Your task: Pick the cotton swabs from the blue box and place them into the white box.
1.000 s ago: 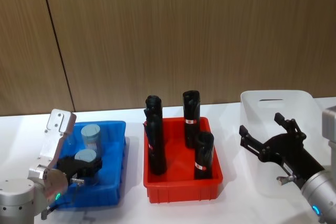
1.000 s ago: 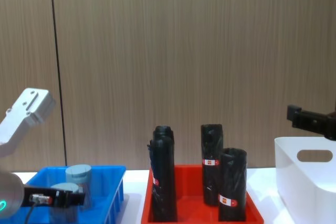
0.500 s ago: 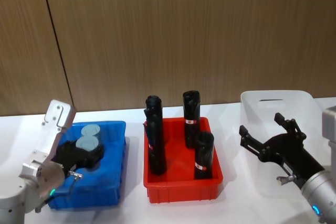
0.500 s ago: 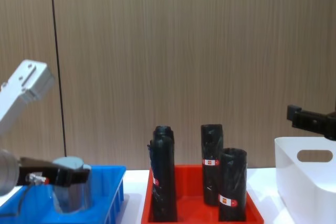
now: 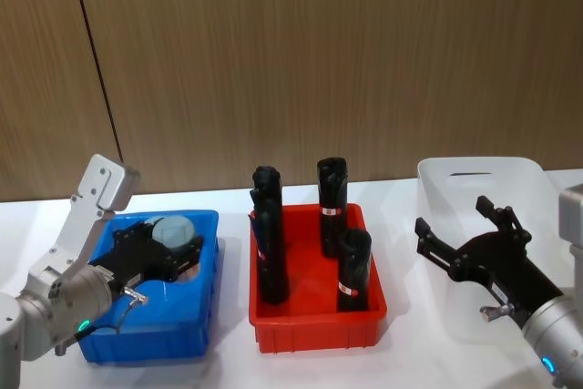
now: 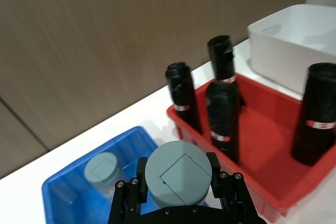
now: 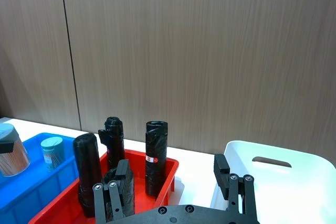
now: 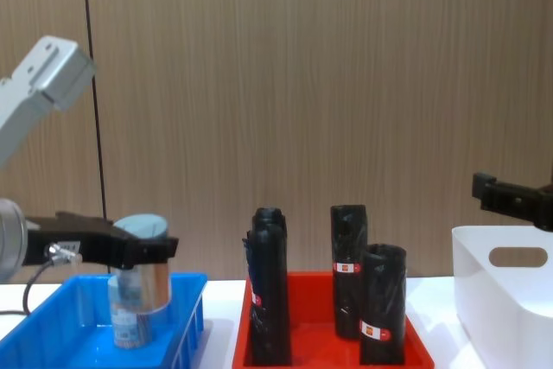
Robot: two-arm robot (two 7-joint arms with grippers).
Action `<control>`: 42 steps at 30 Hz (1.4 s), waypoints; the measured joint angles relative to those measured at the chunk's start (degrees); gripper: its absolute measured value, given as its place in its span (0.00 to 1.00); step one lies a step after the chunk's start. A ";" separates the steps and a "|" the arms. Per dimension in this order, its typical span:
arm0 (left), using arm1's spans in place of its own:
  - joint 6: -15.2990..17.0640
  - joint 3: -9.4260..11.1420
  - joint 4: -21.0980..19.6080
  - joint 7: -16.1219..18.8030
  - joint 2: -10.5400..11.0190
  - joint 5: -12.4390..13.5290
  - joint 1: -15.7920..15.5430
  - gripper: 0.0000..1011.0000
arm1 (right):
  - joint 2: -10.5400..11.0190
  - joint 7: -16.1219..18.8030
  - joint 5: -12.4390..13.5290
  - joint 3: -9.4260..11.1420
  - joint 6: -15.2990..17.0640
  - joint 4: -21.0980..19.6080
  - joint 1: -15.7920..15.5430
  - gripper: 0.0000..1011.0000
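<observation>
My left gripper point(image 5: 171, 245) is shut on one jar of cotton swabs point(image 5: 175, 227), held upright a little above the floor of the blue box point(image 5: 150, 330). The chest view shows that jar point(image 8: 138, 287) hanging over the box's right part. A second jar point(image 6: 102, 167) stands in the blue box behind it. The white box point(image 5: 474, 175) sits at the far right. My right gripper point(image 5: 452, 216) hovers open by the white box's left wall, holding nothing.
A red tray point(image 5: 319, 321) with four tall black rolls point(image 5: 271, 252) stands between the blue box and the white box. The rolls rise well above the tray's rim. A wooden wall closes off the back of the white table.
The left gripper has lifted the jar up from the blue box's floor and carried it to the right and farther back. The right arm has not moved.
</observation>
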 joint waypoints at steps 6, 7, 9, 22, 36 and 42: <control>-0.65 -0.31 -1.79 -4.86 0.93 -1.26 0.30 0.66 | 0.00 0.00 0.00 0.00 0.00 0.00 0.00 0.99; -0.76 -0.33 -1.90 -5.46 0.99 -1.44 0.31 0.66 | 0.00 0.00 0.00 0.00 0.00 0.00 0.00 0.99; -1.16 -0.40 -2.34 -7.48 1.25 -2.01 0.33 0.66 | 0.00 0.00 0.00 0.00 0.00 0.00 0.00 0.99; -3.52 -0.29 -2.73 -18.87 1.77 -5.15 -0.42 0.66 | 0.00 0.00 0.00 0.00 0.00 0.00 0.00 0.99; -6.10 0.86 -0.23 -32.11 1.07 -7.19 -2.88 0.66 | 0.00 0.00 0.00 0.00 0.00 0.00 0.00 0.99; -6.95 1.35 1.17 -36.60 0.62 -7.26 -4.10 0.66 | 0.00 0.00 0.00 0.00 0.00 0.00 0.00 0.99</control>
